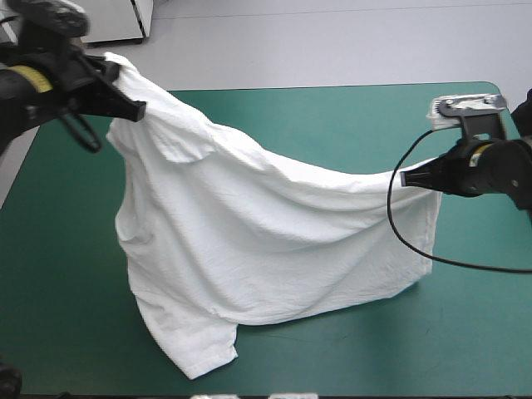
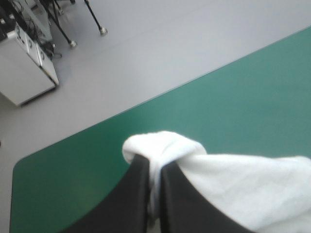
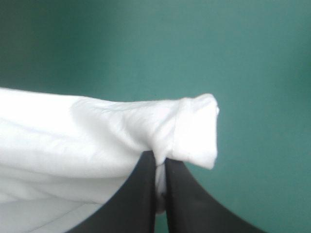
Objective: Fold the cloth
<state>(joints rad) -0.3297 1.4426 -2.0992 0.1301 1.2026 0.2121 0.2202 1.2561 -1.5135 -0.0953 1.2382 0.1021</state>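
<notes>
The white T-shirt (image 1: 249, 241) hangs stretched between both arms above the teal-green table (image 1: 349, 116). Its lower part and one sleeve (image 1: 195, 349) drape onto the cover near the front edge. My left gripper (image 1: 125, 96) is raised at the far left, shut on an upper corner of the T-shirt (image 2: 160, 145), which bunches over the fingertips. My right gripper (image 1: 409, 177) holds lower at the right, shut on the opposite corner (image 3: 194, 131), a hemmed fold sticking out past the black fingers (image 3: 141, 194).
Bare teal-green cover lies at the far right corner (image 1: 465, 91) and along the front right (image 1: 399, 349). The table's far edge (image 2: 160, 94) shows ahead of the left gripper, with grey floor beyond.
</notes>
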